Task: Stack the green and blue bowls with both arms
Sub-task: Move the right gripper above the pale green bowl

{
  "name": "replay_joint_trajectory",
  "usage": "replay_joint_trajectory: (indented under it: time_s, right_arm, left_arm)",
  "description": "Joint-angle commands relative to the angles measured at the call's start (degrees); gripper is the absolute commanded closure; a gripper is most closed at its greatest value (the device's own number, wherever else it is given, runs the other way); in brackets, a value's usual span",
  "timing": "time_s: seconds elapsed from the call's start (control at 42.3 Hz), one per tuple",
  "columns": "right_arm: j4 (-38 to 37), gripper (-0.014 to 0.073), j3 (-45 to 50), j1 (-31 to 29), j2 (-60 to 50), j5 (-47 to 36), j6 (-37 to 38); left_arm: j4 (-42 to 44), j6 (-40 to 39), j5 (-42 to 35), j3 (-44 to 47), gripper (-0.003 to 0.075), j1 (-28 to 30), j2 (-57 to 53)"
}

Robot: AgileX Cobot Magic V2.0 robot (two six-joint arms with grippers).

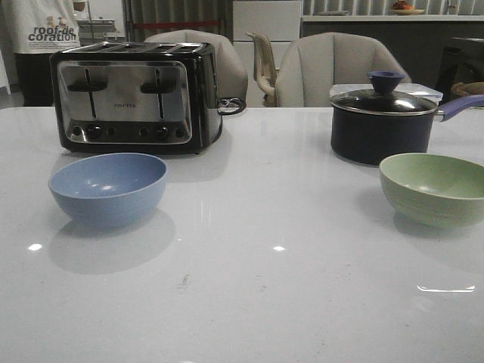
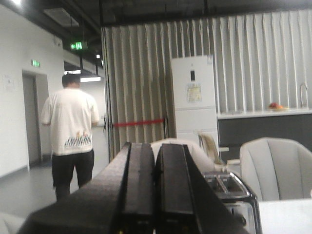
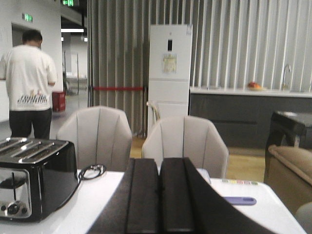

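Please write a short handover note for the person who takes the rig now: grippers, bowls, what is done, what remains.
Left gripper: jaws shut, empty, raised.
Right gripper: jaws shut, empty, raised.
Blue bowl: upright on the table's left side, in front of the toaster.
Green bowl: upright on the right, in front of the lidded saucepan.
Done: nothing, the bowls stand apart.
Left: grasp the bowls and stack them.

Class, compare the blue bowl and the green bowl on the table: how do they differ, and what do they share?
The blue bowl is dusty blue; the green bowl is pale sage. The blue bowl sits on the robot's left, before the toaster; the green bowl sits on the right, before the saucepan. Both stand upright, empty, alike in shape and size.
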Motion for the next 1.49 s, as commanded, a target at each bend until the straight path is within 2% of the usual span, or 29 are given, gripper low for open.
replay_joint_trajectory:
  time_s: [0.0, 0.118, 0.355, 0.733, 0.804, 0.851, 0.946, 1.04, 1.206, 1.466]
  right_arm:
    - [-0.6, 0.055, -6.8, -0.4, 5.6, 1.8, -0.2]
    - [-0.6, 0.055, -10.5, -0.4, 11.3, 9.3, -0.2]
    - [-0.6, 0.055, -9.8, -0.4, 20.1, 18.7, -0.2]
    - [-0.6, 0.0545, -6.9, -0.4, 31.5, 21.6, -0.2]
    - [-0.6, 0.0505, -6.9, -0.4, 32.8, 21.8, -0.2]
    - [-0.7, 0.0437, -6.9, -0.4, 33.7, 21.8, -0.2]
    - [-1.8, 0.024, -6.9, -0.4, 35.0, 21.1, -0.2]
    - [-3.7, 0.01, -6.9, -0.4, 36.7, 19.4, -0.2]
    - [-5.2, 0.0075, -8.4, -0.4, 40.7, 17.3, 0.6]
    - [-4.4, 0.0075, -18.0, -3.4, 54.7, 21.7, 4.0]
  left_arm:
    - [-0.7, -0.3, 3.1, -6.3, 0.0619, -0.2, 4.7]
    - [-1.4, -0.3, 9.9, -9.3, 0.0619, -0.2, 9.3]
    - [-1.4, -0.3, 18.0, -7.6, 0.0619, -0.2, 14.9]
    - [-1.4, -0.3, 18.9, -2.7, 0.0619, -0.2, 18.3]
    - [-1.4, -0.3, 18.9, -2.5, 0.0619, -0.2, 18.3]
    - [-1.4, -0.3, 18.9, -2.5, 0.0619, -0.2, 18.3]
    - [-1.4, -0.3, 18.9, -2.5, 0.0619, -0.2, 18.3]
    - [-1.4, -0.3, 18.9, -2.5, 0.0619, -0.2, 18.3]
    - [-1.4, -0.3, 18.9, -2.5, 0.0619, -0.2, 18.3]
    - [-1.4, -0.3, 18.9, -2.5, 0.0619, -0.2, 18.3]
